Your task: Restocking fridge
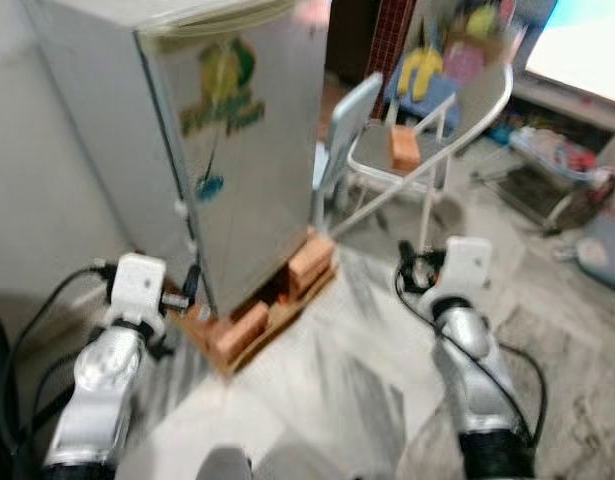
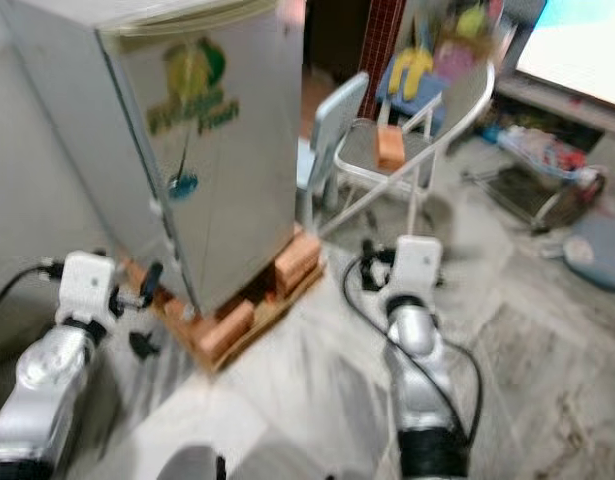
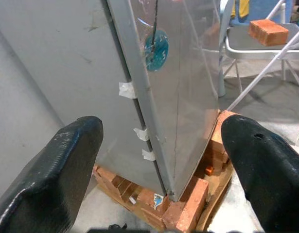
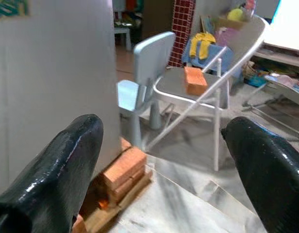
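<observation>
Fridge stands shut on bricks; both grippers spread.

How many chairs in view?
2. A silver folding chair with a brick on its seat stands right of the fridge; a small light-blue plastic chair sits between them. The cluttered background may hide more.

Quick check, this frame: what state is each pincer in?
Left pincer: open, holding nothing, facing the fridge corner.
Right pincer: open, holding nothing, facing the folding chair.
</observation>
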`<state>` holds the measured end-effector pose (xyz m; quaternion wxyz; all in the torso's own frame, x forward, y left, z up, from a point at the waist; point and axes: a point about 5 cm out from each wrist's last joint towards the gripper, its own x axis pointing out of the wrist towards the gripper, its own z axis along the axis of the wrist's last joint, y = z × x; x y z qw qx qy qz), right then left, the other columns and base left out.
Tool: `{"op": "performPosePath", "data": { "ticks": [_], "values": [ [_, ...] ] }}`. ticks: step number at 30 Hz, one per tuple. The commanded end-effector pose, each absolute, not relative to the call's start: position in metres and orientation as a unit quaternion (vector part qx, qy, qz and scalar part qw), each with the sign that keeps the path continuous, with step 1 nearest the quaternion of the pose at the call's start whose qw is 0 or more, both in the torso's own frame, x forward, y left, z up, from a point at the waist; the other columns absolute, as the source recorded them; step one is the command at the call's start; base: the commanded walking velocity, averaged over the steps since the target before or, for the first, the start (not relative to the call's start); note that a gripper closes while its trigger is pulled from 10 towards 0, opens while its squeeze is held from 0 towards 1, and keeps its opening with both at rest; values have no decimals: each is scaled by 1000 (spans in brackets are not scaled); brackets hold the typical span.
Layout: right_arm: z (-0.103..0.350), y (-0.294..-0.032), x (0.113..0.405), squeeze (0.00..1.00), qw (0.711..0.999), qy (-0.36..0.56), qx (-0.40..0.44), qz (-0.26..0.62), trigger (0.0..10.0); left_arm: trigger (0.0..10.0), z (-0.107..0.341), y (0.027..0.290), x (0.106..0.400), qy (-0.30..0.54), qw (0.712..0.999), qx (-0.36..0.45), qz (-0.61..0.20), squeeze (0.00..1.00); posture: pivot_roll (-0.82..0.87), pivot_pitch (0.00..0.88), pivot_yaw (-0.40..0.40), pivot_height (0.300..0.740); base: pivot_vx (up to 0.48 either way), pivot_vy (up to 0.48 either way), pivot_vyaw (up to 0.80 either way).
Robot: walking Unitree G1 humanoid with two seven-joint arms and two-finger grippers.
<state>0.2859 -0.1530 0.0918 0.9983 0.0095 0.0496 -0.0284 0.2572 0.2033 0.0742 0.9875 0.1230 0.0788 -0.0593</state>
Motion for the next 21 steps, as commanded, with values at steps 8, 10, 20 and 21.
{"op": "performPosePath", "data": {
  "ticks": [8,10,20,21],
  "values": [
    [118,-143,293,0,999,4,14,-32,10000,10000,96,191,285,48,984,129,-109,0,78,38,-13,740,0,0,0],
    [108,-145,289,0,1000,16,-2,-24,10000,10000,92,190,288,49,984,133,-108,0,86,6,-35,740,0,0,0],
    [115,-176,286,0,997,16,1,-77,10000,10000,85,159,289,40,980,132,-142,0,38,0,27,740,0,0,0],
    [116,-177,285,0,997,10,-2,-83,10000,10000,85,156,290,38,979,134,-150,0,24,0,52,740,0,0,0]
  ]
}}
